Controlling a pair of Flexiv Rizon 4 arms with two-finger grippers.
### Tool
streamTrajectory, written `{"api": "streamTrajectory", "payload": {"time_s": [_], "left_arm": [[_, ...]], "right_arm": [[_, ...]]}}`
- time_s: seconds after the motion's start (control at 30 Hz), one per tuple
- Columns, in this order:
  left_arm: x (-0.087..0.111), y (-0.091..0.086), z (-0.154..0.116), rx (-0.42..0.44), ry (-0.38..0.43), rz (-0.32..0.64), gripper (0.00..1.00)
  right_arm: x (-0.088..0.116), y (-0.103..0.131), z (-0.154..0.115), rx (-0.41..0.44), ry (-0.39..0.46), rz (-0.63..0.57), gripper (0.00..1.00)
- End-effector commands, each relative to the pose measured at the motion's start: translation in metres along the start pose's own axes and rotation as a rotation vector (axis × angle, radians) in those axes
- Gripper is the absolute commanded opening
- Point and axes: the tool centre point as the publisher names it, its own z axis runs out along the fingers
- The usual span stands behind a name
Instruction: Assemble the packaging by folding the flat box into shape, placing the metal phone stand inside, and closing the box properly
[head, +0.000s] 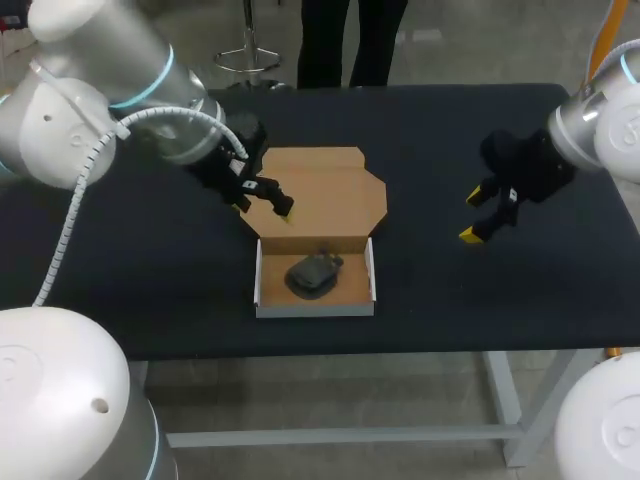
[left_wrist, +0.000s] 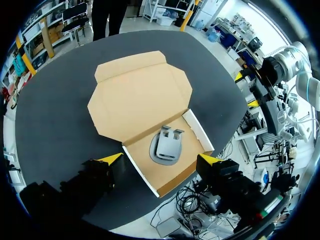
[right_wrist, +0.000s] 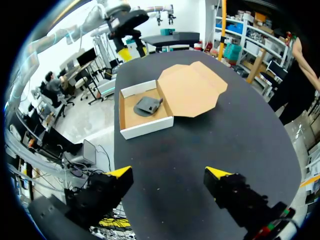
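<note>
Box (head: 315, 290) sits mid-counter (head: 150, 280), tray near the front edge, brown lid (head: 325, 195) lying flat open behind it. Metal phone stand (head: 313, 273) lies inside the tray, between its white walls.

Left gripper (head: 263, 210): fingers spread wide, empty, over the lid's left corner by the hinge; contact can't be made out.

Right gripper (head: 473, 216): fingers spread, empty, above bare counter well right of the box.

Open counter on both sides of the box.
</note>
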Motion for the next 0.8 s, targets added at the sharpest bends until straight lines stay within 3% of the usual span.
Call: {"api": "streamTrajectory", "payload": {"time_s": [0.03, 0.3, 0.37, 0.8], "left_arm": [[-0.017, -0.003, -0.004, 0.001, 0.082, 0.030, 1.00], [-0.044, -0.018, -0.004, 0.014, 0.181, 0.122, 1.00], [-0.052, -0.022, -0.003, -0.009, 0.237, 0.202, 1.00], [-0.052, -0.022, -0.003, -0.009, 0.237, 0.202, 1.00]], "right_arm": [[-0.001, 0.000, -0.001, 0.001, 0.005, 0.000, 1.00], [-0.001, 0.000, -0.001, 0.001, 0.005, 0.000, 1.00], [-0.001, 0.000, -0.001, 0.001, 0.005, 0.000, 1.00], [-0.001, 0.000, -0.001, 0.001, 0.005, 0.000, 1.00]]}}
